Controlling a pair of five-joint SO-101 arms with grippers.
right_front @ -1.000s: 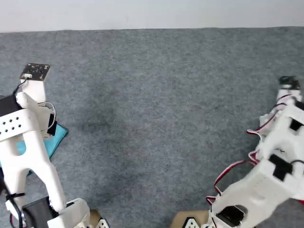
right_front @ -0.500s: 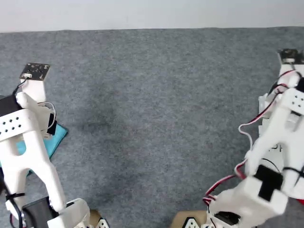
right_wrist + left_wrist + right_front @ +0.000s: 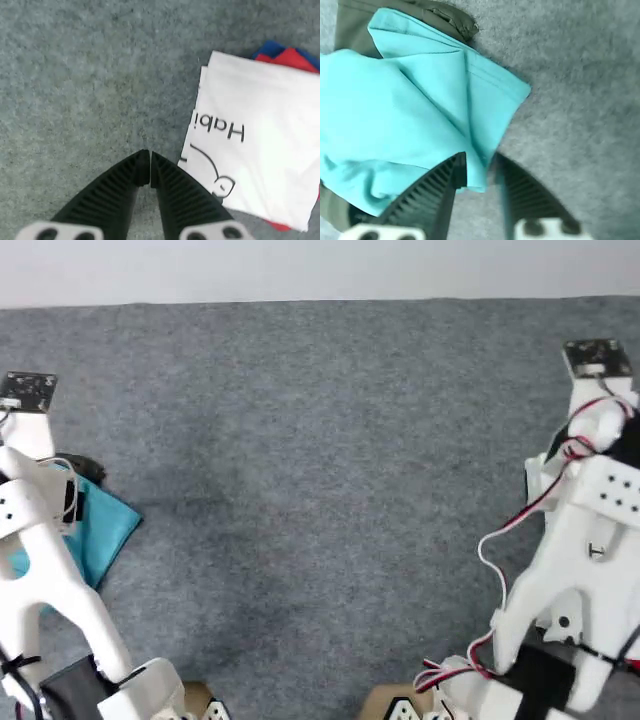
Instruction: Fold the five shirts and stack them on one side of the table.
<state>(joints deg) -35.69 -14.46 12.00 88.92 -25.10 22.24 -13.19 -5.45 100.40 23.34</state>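
Note:
A crumpled teal shirt (image 3: 415,115) lies over a dark olive shirt (image 3: 445,17) on the grey mat. In the high view the teal shirt (image 3: 100,530) is at the left edge, partly under the left arm. My left gripper (image 3: 479,167) hovers open just above the teal shirt's near edge, with nothing pinched. A folded white shirt (image 3: 255,130) with dark print tops a stack that shows red (image 3: 292,57) and blue (image 3: 270,49) cloth beneath. My right gripper (image 3: 150,156) is shut and empty above bare mat, beside the white shirt's edge.
The grey mat (image 3: 320,460) stretches across the middle of the table. The left arm (image 3: 40,570) stands at the left edge, and the right arm (image 3: 590,550) with its red and white cables fills the right edge. A pale wall runs along the far side.
The right arm swung up and toward the far side of the table. The left arm shifted left, uncovering more of the teal shirt.

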